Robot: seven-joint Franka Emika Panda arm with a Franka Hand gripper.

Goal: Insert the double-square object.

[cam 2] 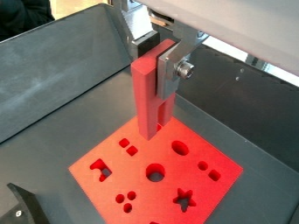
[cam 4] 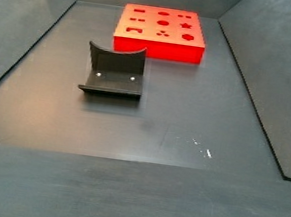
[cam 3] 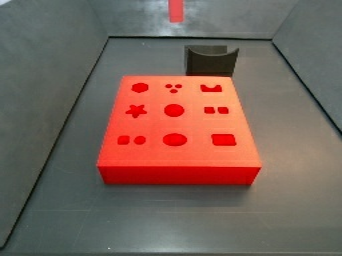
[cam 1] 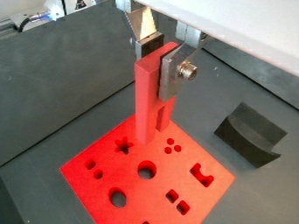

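Carrying step, judged: peg (cam 1: 149,96) gripped and hanging upright above the block (cam 3: 177,130), not yet in any hole. Next move, judged: finding the double-square hole among the cutouts, centring the peg's lower end over it, matching its rotation, then lowering straight down.

In both wrist views, gripper (cam 2: 160,72) well above the block, fingers (cam 1: 170,70) closed onto the peg's upper part, silver plate pressed flat against one side; gap only as wide as the peg itself. Peg's lower end hovering clear of the block's top, apparently over the region near the star and round cutouts; exact hole beneath it not certain.

In a side view, only the peg's lower tip (cam 3: 177,9) visible at the top edge, above the block; gripper out of frame there. Holder (cam 4: 113,71) empty, standing apart from the block (cam 4: 163,32).
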